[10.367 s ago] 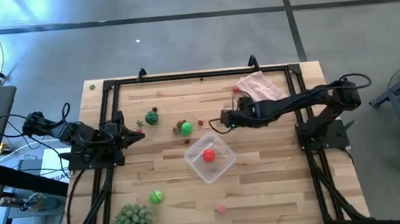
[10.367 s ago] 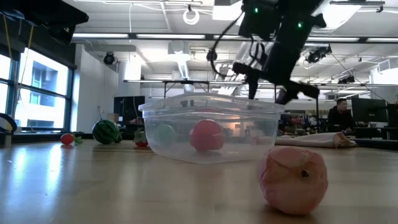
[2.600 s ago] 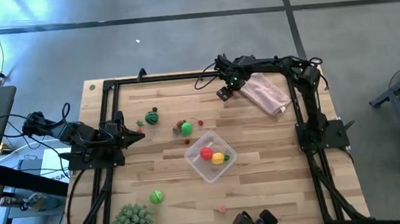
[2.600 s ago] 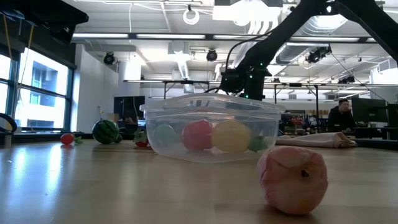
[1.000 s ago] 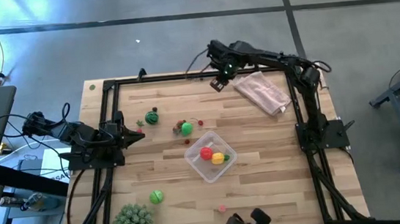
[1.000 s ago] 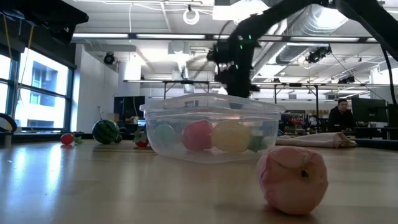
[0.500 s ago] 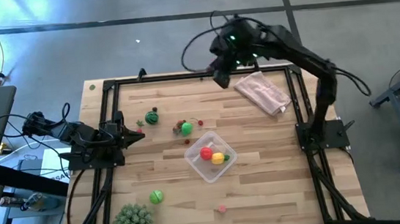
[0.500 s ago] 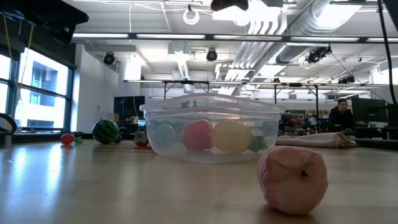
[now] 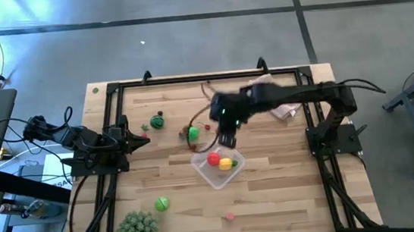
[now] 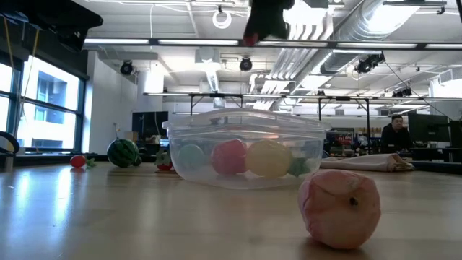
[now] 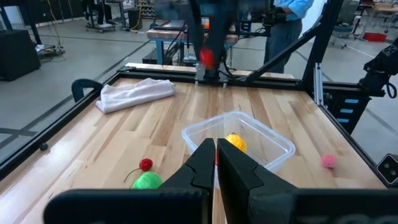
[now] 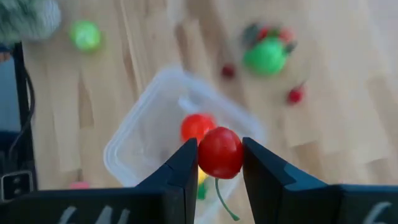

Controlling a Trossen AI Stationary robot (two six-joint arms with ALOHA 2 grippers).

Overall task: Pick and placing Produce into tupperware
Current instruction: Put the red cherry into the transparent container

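Observation:
The clear tupperware (image 9: pixel 207 178) stands mid-table and holds a red piece (image 9: pixel 213 159) and a yellow piece (image 9: pixel 226 163). My right gripper (image 12: pixel 219 144) hangs well above the container's far rim (image 12: pixel 186 84), shut on a small red cherry (image 12: pixel 220 152) with a green stem. My left gripper (image 9: pixel 142 140) waits shut at the table's left side, touching nothing. Loose produce lies on the wood: a striped green melon (image 9: pixel 157 122), a green ball (image 9: pixel 192 133), another green piece (image 9: pixel 161 204) and a pink piece (image 9: pixel 230 216). My right gripper pinches the cherry's round red body (image 12: pixel 220 163) between its two fingers (image 12: pixel 186 168), one on each side. The fingers slant down from the table's right side. The cherry is lifted clear above the tupperware, and its green stem (image 12: pixel 225 200) hangs free.
A spiky pale-green ball plant (image 9: pixel 137 229) sits at the near left corner. A pink cloth (image 9: pixel 283 111) lies at the far right, partly under my right arm. A black frame (image 9: pixel 113 91) runs round the table. Bare wood lies near the front right.
My right gripper has swung from the table's far edge up and then toward the near side, and has come over the tupperware's far rim. It has rolled as it went. It has shut on the red cherry.

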